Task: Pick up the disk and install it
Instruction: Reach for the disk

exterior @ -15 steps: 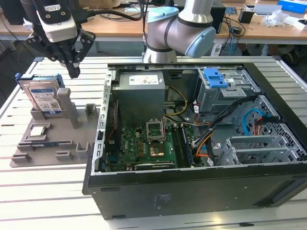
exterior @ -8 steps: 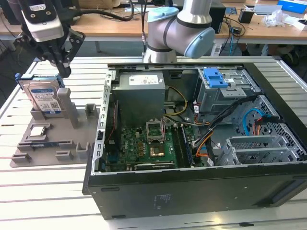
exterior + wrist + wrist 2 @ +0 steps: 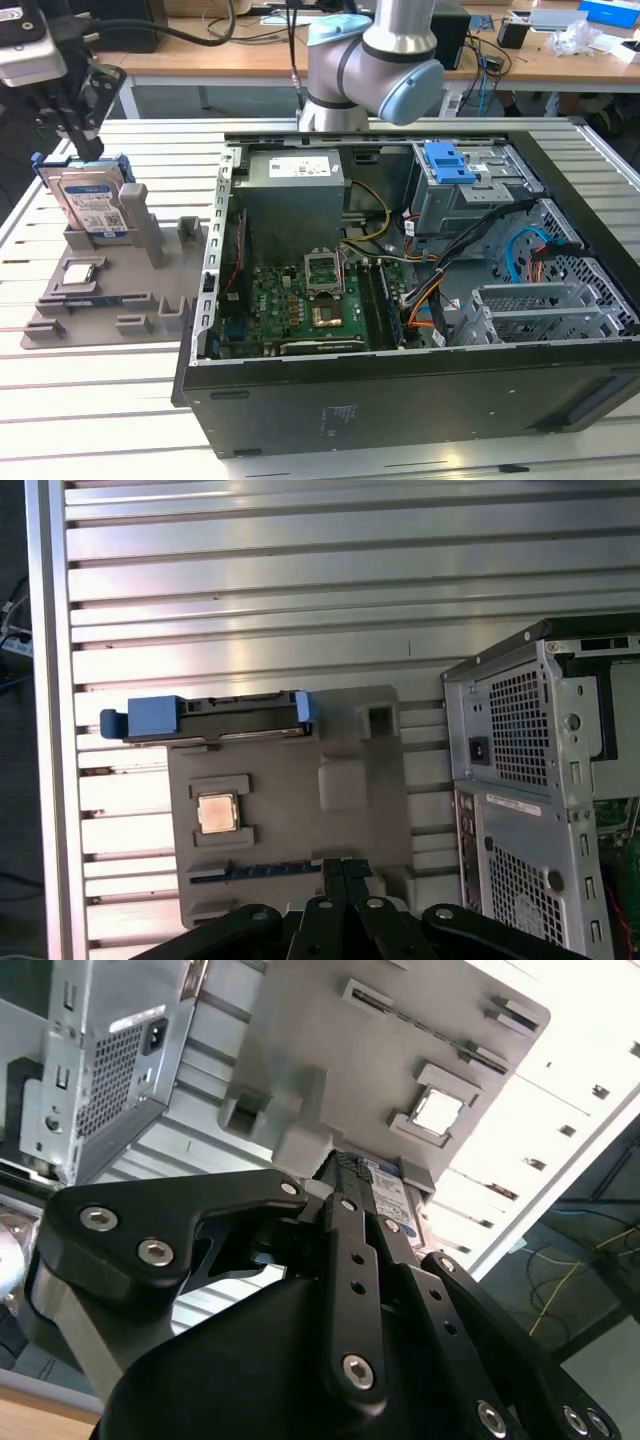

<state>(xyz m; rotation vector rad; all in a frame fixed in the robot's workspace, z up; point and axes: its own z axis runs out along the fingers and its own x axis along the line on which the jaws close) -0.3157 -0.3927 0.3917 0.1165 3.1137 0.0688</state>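
Standing disk (image 3: pixel 95 205) in grey holder (image 3: pixel 110 300), gripper (image 3: pixel 85 148) overhead

No text can be read — none.

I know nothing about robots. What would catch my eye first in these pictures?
The big black computer case lies open on the slatted table, its green motherboard and tangled cables exposed. At the exterior view's left, the disk, silver with a blue rail, stands on edge in a grey tray. The black gripper hangs right at its top edge.
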